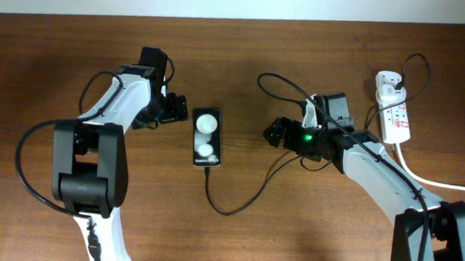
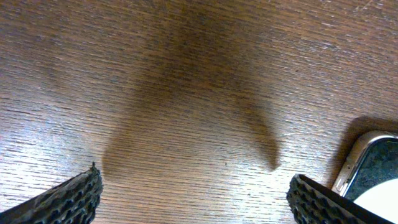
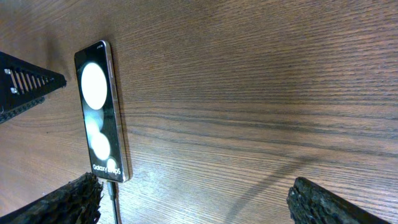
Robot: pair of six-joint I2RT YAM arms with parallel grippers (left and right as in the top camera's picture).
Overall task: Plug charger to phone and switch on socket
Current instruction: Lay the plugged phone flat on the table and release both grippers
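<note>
The black phone (image 1: pixel 207 137) lies flat mid-table with two white glints on its face. It also shows in the right wrist view (image 3: pixel 101 112), and its corner shows in the left wrist view (image 2: pixel 372 165). The thin black charger cable (image 1: pixel 236 208) runs from the phone's near end, where its plug tip (image 3: pixel 111 188) sits in the port, and curves right past my right arm. The white socket strip (image 1: pixel 394 112) lies at the far right with the white adapter (image 1: pixel 389 81) in it. My left gripper (image 1: pixel 175 108) is open just left of the phone. My right gripper (image 1: pixel 277 133) is open, right of the phone.
The socket's thick white cord (image 1: pixel 435 182) trails off the right edge. The table's far edge (image 1: pixel 239 22) meets a white wall. Bare wood lies between the phone and my right gripper (image 3: pixel 249 124).
</note>
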